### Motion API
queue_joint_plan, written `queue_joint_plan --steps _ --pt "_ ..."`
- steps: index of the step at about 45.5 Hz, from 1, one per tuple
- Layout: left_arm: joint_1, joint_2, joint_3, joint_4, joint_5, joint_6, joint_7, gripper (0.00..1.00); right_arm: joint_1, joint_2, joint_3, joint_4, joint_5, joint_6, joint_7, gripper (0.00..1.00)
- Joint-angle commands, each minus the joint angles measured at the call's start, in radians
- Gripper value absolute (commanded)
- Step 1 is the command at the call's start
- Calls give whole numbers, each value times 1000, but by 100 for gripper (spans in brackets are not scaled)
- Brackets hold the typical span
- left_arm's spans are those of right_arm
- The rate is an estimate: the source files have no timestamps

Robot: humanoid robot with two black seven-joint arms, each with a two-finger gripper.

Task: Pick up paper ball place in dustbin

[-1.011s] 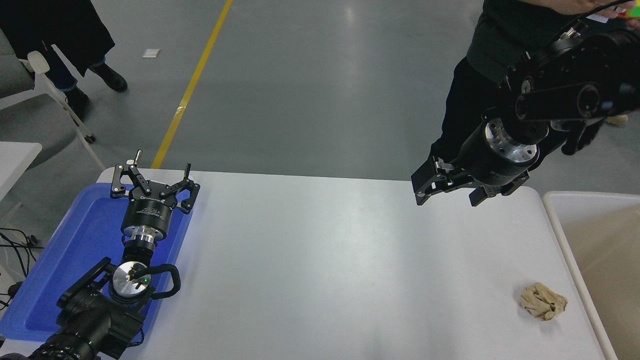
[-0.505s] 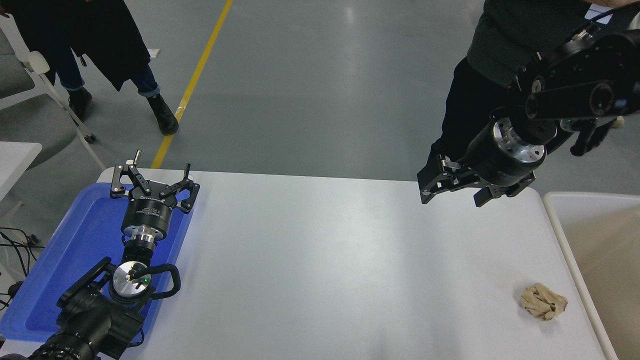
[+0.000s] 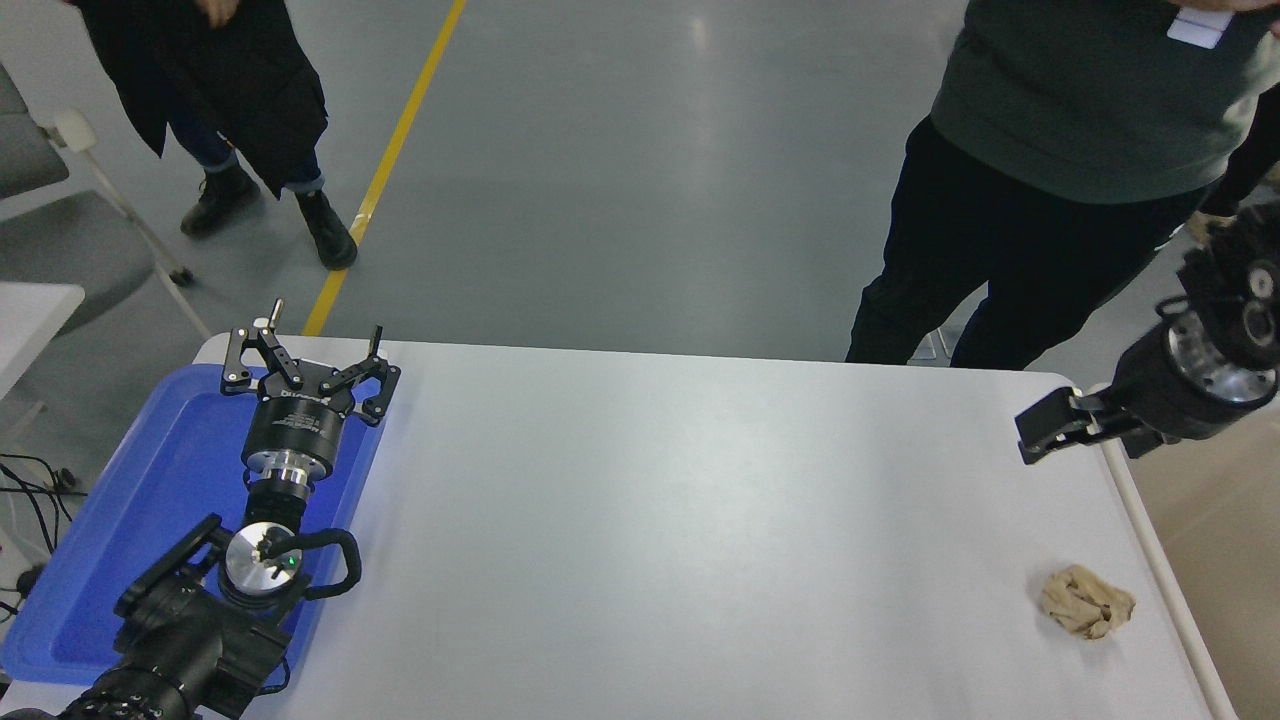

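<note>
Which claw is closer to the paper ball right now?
The right claw, hanging above the table's far right corner beside the bin. The paper ball lies below it; the left claw sits over the blue tray.

Creased tan paper ball (image 3: 1086,601) on smooth matt white table (image 3: 680,520).

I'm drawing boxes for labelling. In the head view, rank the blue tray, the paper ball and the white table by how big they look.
1. White table, by far the largest.
2. Blue tray, partly covered by the left arm.
3. Paper ball, the smallest.
</note>
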Motion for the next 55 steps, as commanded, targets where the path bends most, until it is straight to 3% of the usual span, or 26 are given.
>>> queue_joint_plan --steps 1,16,47,55 --pt "0 0 -1 0 0 0 0 100 -301 -97 109 -160 -146 -129 1 100" --pt "0 0 -1 0 0 0 0 100 -614 -91 321 -373 -179 -152 1 100" --pt "0 1 -1 0 0 1 0 100 -789 -56 573 -433 -176 -158 1 100" --pt "0 1 -1 0 0 1 0 100 -834 -50 617 -449 -175 -166 1 93"
